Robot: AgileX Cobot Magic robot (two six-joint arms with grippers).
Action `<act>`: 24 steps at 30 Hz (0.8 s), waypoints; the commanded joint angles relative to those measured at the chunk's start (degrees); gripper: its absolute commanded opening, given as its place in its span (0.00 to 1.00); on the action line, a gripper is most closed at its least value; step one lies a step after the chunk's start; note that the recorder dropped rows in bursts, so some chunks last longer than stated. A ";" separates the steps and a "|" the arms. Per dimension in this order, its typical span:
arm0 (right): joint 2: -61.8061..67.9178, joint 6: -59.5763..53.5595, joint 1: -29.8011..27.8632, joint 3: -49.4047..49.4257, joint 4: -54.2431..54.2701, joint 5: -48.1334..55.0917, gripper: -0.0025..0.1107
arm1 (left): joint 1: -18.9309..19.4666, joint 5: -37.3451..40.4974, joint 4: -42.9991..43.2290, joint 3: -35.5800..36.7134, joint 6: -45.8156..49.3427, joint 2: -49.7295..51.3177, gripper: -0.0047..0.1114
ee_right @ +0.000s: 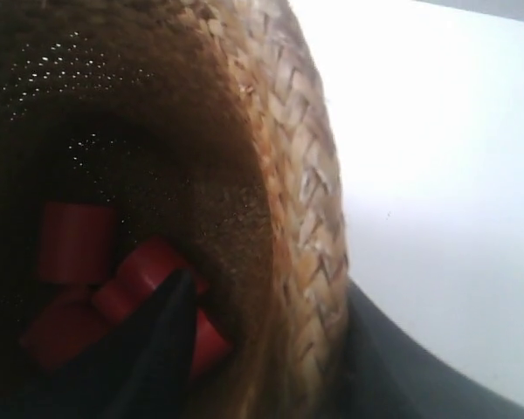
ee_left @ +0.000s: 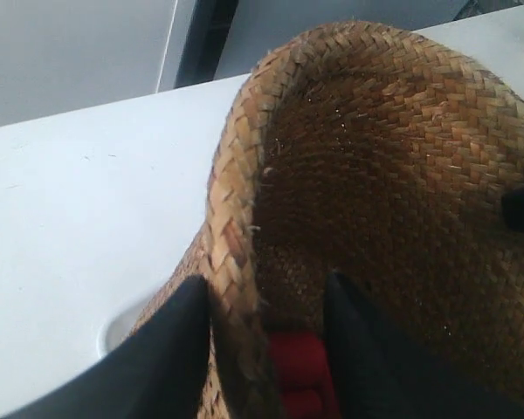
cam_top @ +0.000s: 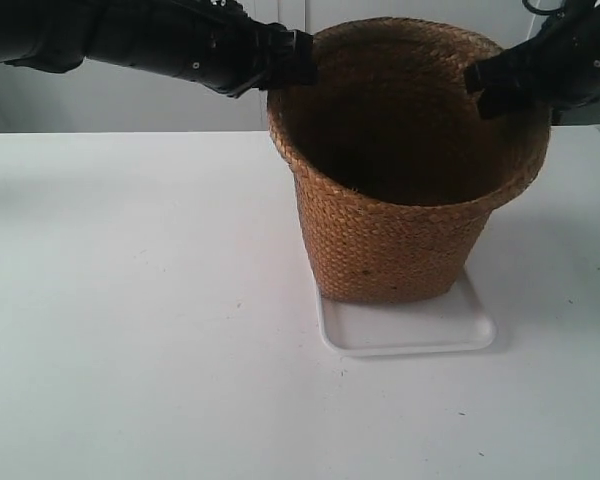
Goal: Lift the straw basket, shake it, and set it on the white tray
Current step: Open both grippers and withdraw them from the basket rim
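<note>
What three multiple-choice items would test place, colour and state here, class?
1. The straw basket's base is: A over the white tray; B on bare table; C on a shelf.
2. The pieces inside are: A blue; B red; C green.
3. The basket is: A overturned; B on its side; C upright.
Answers: 1A, the tray juts out beneath it; 2B, the right wrist view shows them red; 3C, its mouth faces up.

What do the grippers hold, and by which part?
Left gripper and right gripper straddle the straw basket's rim; gaps show, so a hold cannot be told.
</note>
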 commanded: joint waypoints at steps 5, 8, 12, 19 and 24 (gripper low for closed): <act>-0.14 -0.63 0.27 0.07 -1.10 -4.76 0.41 | -0.39 -4.37 0.53 -0.48 2.74 -0.48 0.45; -0.14 -0.63 0.27 0.07 -1.24 -6.85 0.41 | -0.39 -6.61 2.34 -0.48 2.74 -0.48 0.45; -0.14 -0.63 0.27 0.07 -1.46 -9.33 0.41 | -0.39 -9.06 3.47 -0.48 2.74 -0.48 0.45; -1.18 -0.63 0.27 -0.03 -2.12 -11.97 0.41 | -0.39 -10.95 5.73 -0.48 2.74 -0.48 0.45; -4.38 -0.63 0.27 -0.03 -4.22 -12.63 0.41 | 0.15 -11.48 6.42 -0.48 2.74 -1.44 0.41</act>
